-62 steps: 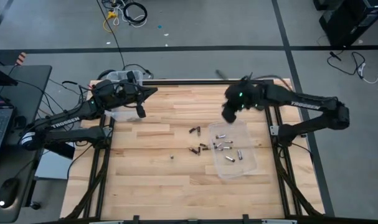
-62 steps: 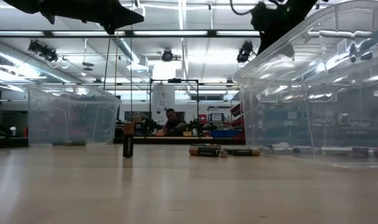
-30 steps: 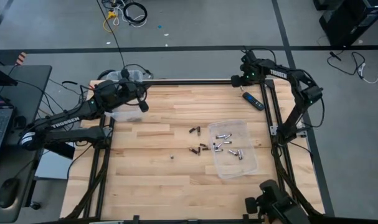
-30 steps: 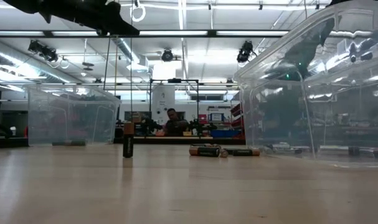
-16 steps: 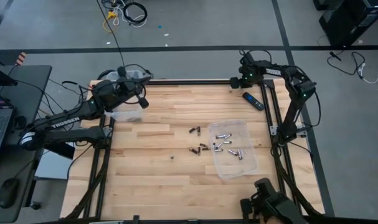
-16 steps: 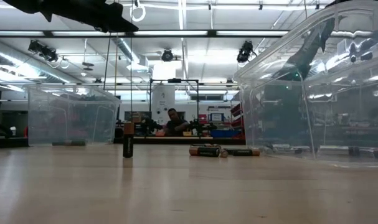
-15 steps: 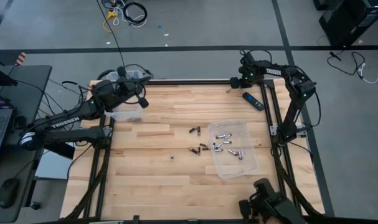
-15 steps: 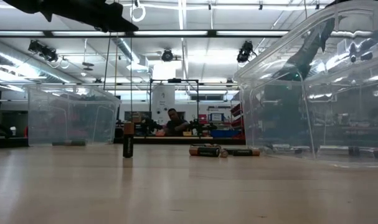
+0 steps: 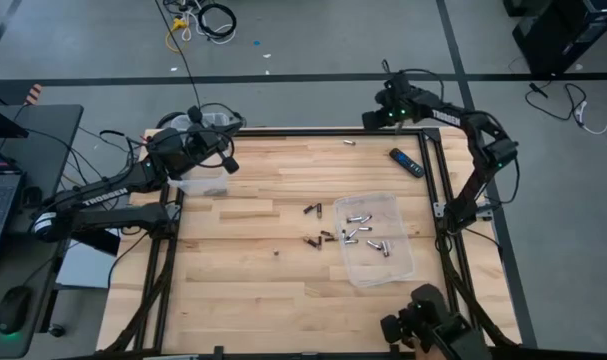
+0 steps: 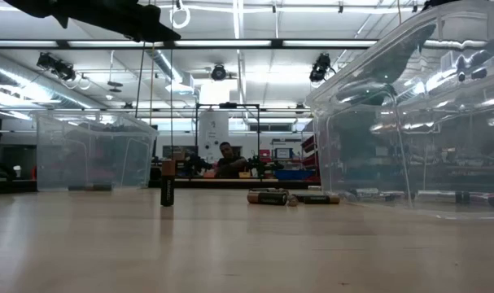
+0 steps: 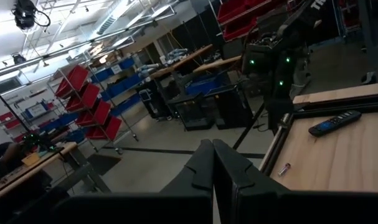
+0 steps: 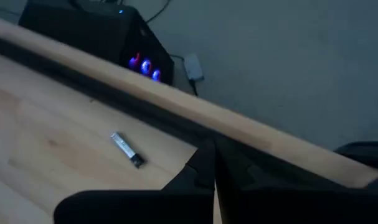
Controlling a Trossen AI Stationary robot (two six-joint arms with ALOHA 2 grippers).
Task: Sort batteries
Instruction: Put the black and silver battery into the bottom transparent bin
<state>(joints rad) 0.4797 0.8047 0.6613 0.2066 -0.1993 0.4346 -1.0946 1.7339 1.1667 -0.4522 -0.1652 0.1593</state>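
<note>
A: How many batteries (image 9: pixel 360 232) sit in the clear plastic bin (image 9: pixel 401 262)?
B: About seven; four beside it, one upright, one stray. Both pincers, left (image 9: pixel 226 165) and right (image 9: pixel 368 121), clenched, empty, far from the bin.

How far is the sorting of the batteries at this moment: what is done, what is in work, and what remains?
Done: several silvery batteries lie in the clear tray. In hand: nothing; the left gripper and right gripper are both shut and empty, at the table's far corners. Left: dark batteries loose beside the tray, one small cell standing alone, and one stray battery near the far edge.
</note>
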